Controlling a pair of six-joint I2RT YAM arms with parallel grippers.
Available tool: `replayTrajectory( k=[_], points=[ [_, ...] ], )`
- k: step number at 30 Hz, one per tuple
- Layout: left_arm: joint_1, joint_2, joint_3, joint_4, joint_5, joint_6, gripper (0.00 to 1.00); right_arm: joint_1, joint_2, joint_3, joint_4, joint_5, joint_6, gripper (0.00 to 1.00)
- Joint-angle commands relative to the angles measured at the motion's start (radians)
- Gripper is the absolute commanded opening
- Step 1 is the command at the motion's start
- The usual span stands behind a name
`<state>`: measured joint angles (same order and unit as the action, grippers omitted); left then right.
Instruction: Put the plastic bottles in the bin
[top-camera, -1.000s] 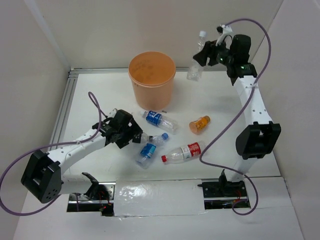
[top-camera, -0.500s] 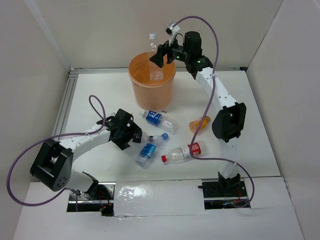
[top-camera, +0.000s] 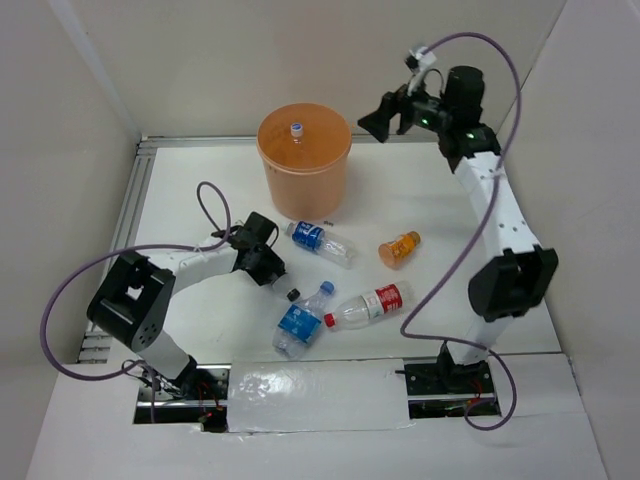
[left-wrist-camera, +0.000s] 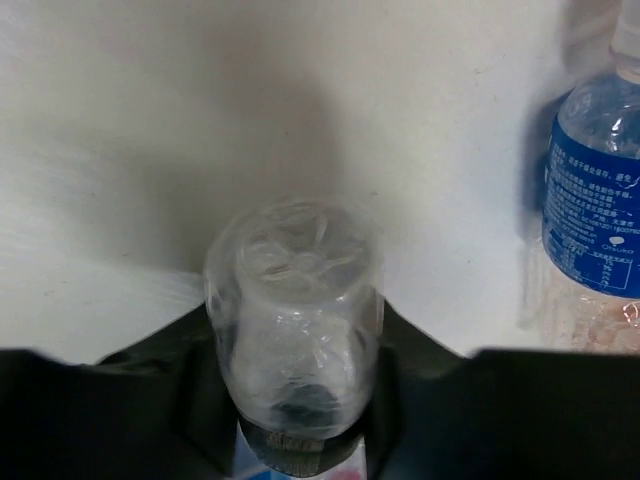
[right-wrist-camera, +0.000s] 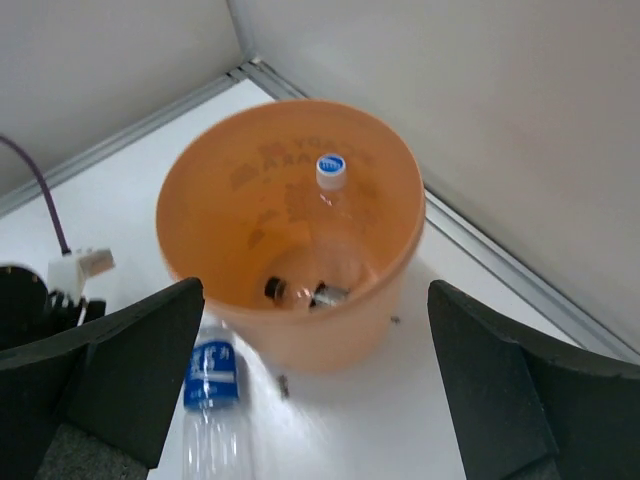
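The left fingers (left-wrist-camera: 150, 370) are clamped on a clear bottle (left-wrist-camera: 295, 310) lying left of the counter's (top-camera: 200, 180) middle. The right fingers (right-wrist-camera: 500, 390) stand wide and empty, raised off to the right of the bin (top-camera: 305, 190), which sits by the far edge. The lift should go straight up, clear of the blue-labelled bottle (left-wrist-camera: 590, 190) just beside it, with release only once past the bin's rim.

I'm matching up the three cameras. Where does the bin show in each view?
Top external: the bin is in the upper middle of the picture, at the table's far side.
Left wrist: not in it.
Right wrist: the bin is mid-frame, seen from above.
Shared landmark: the bottle standing cap-up inside the bin, also in the right wrist view.
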<state>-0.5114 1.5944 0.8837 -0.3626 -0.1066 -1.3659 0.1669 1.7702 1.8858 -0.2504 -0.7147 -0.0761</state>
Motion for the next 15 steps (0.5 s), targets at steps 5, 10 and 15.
replayTrajectory(
  k=[5, 10, 15],
  points=[
    [-0.076, -0.223, 0.060, -0.091, -0.105, 0.163, 0.10, -0.133, -0.329, -0.399, -0.207, -0.091, -0.336, 0.78],
    [-0.110, -0.441, 0.185, 0.006, -0.146, 0.364, 0.09, -0.211, -0.469, -0.738, -0.262, -0.055, -0.540, 0.11],
    [-0.110, -0.325, 0.407, 0.163, -0.252, 0.510, 0.09, -0.230, -0.505, -0.890, -0.345, -0.092, -0.746, 0.83]
  ],
)
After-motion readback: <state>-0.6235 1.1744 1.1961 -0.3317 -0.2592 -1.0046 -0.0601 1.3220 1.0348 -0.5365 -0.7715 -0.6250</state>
